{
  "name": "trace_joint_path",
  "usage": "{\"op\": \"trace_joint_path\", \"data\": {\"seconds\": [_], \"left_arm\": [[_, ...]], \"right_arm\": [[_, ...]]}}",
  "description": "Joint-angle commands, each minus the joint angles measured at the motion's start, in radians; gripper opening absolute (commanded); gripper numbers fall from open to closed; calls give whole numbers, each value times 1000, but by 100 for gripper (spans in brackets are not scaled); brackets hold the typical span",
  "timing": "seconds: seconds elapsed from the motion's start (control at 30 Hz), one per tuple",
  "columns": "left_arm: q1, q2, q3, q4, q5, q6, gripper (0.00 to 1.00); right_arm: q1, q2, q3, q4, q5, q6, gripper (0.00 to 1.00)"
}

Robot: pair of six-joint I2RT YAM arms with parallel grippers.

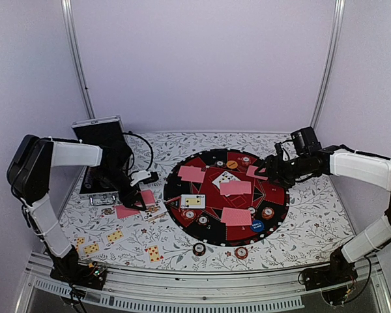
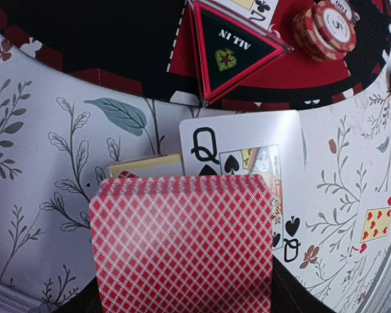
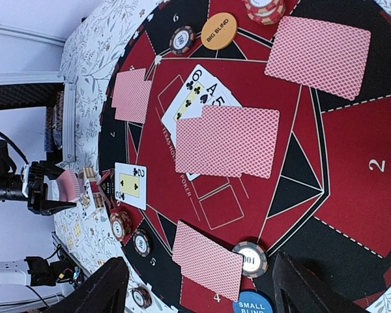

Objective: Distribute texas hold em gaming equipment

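My left gripper (image 1: 139, 198) is shut on red-backed cards (image 2: 182, 248) and holds them low over the tablecloth, left of the round mat (image 1: 280, 195). A face-up queen of spades (image 2: 238, 153) lies under them. My right gripper (image 3: 202, 293) is open and empty, and it hovers over the mat's far right part (image 1: 266, 171). On the mat lie several face-down cards (image 3: 227, 142), a face-up two of clubs (image 3: 131, 186), the orange big blind disc (image 3: 219, 30), the blue small blind disc (image 3: 254, 304) and several chips (image 3: 250, 259).
The open silver case (image 1: 99, 156) stands at the back left, behind my left arm. Face-up cards (image 1: 115, 235) lie on the cloth at the front left, and a face-down one (image 1: 126, 211) lies by my left gripper. Two chips (image 1: 199, 248) sit in front of the mat.
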Motion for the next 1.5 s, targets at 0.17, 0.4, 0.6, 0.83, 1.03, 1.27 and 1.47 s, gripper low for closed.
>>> {"op": "trace_joint_path", "data": {"seconds": [0.17, 0.4, 0.6, 0.83, 1.03, 1.27, 1.47], "left_arm": [[-8, 30, -4, 53, 35, -21, 46], [-4, -80, 15, 1, 40, -26, 100], [15, -190, 64, -44, 49, -55, 100], [139, -334, -15, 168, 31, -148, 100], [314, -449, -218, 518, 57, -246, 100], [410, -487, -373, 841, 45, -379, 100], [429, -439, -502, 1123, 36, -467, 100]], "right_arm": [[4, -51, -10, -31, 38, 0, 80], [5, -80, 16, -77, 91, -7, 84], [1, -99, 53, -123, 169, -25, 91], [-16, -181, -6, -100, 589, -54, 99], [-24, -326, -199, 214, 870, -153, 99], [-43, -404, -477, 722, 1142, -361, 99], [-167, -346, -598, 976, 1127, -381, 99]]}}
